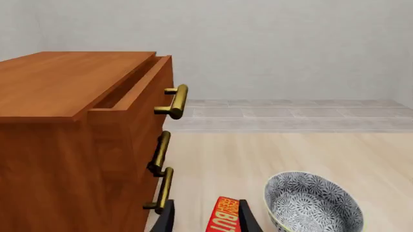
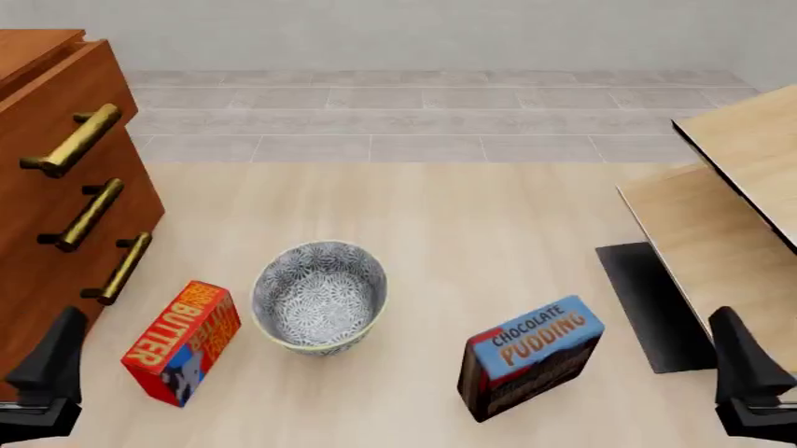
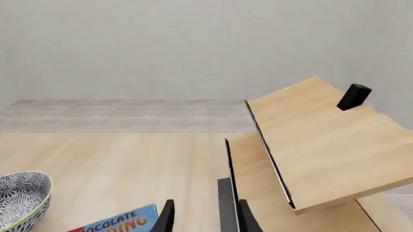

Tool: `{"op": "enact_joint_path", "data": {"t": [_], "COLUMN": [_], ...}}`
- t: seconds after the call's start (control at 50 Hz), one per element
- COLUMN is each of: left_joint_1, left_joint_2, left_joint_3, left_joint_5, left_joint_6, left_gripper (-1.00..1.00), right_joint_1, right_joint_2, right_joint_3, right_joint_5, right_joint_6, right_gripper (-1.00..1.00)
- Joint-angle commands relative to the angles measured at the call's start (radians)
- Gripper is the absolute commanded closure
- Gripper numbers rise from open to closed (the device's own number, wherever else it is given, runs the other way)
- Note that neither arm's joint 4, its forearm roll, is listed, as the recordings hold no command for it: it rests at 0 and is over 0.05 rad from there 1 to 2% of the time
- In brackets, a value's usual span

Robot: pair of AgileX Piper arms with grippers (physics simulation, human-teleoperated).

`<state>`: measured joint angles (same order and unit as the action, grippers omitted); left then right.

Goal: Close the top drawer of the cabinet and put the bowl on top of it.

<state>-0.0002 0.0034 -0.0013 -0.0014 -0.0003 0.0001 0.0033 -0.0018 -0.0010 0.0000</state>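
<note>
Your top drawer point(image 1: 139, 92) stands pulled out from the cabinet point(image 1: 65, 145), its brass handle point(image 1: 174, 101) jutting past the two lower handles; you can see the gap behind its front from the left wrist view. The cabinet sits at the far left of the worktop point(image 2: 498, 224). The bowl point(image 2: 319, 297) rests upright on the worktop, near the cabinet's lower drawers, with nothing inside it that shows. Just beside it on the left lies a red butter box point(image 2: 183, 342), tilted, close to the bowl but apart from it. To the bowl's right, well apart, a chocolate pudding box point(image 2: 529, 357) stands at a lean. Pale wooden furniture point(image 2: 734, 187) fills the right edge. Your left gripper point(image 1: 205, 220) has its fingers spread and holds nothing; your right gripper point(image 3: 205, 217) is likewise parted and empty. Both hang low at the near edge, clear of everything.
</note>
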Motion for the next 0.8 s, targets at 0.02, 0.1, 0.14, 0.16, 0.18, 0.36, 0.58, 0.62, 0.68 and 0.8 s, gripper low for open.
{"op": "enact_joint_path", "data": {"t": [0.02,0.1,0.14,0.16,0.18,0.36,0.58,0.62,0.68,0.8], "left_joint_1": [0.0,0.0,0.0,0.0,0.0,0.001,0.031,0.036,0.027,0.005], "left_joint_2": [0.005,0.005,0.005,0.006,0.006,0.008,0.034,0.079,0.072,0.109], "left_joint_3": [-0.003,-0.003,-0.002,-0.002,-0.002,-0.003,-0.002,-0.007,-0.043,-0.115], "left_joint_5": [-0.002,-0.002,-0.002,-0.003,-0.003,-0.004,-0.014,-0.043,-0.012,0.008], "left_joint_6": [0.0,0.0,0.0,0.0,0.0,0.0,-0.026,-0.03,-0.037,-0.041], "left_gripper": [-1.0,-1.0,-1.0,-1.0,-1.0,-1.0,-1.0,-1.0,-1.0,-1.0], "right_joint_1": [0.0,0.0,0.0,0.0,0.0,0.0,0.0,0.0,0.0,0.0], "right_joint_2": [0.006,0.008,0.009,0.009,0.01,0.013,0.013,0.012,0.012,0.013], "right_joint_3": [-0.002,-0.001,-0.001,-0.001,-0.001,0.0,0.0,0.0,0.0,0.0], "right_joint_5": [-0.003,-0.005,-0.007,-0.007,-0.008,-0.011,-0.011,-0.011,-0.011,-0.011], "right_joint_6": [0.0,0.0,0.0,0.0,0.0,0.0,0.0,0.0,0.0,-0.001], "right_gripper": [-1.0,-1.0,-1.0,-1.0,-1.0,-1.0,-1.0,-1.0,-1.0,-1.0]}}
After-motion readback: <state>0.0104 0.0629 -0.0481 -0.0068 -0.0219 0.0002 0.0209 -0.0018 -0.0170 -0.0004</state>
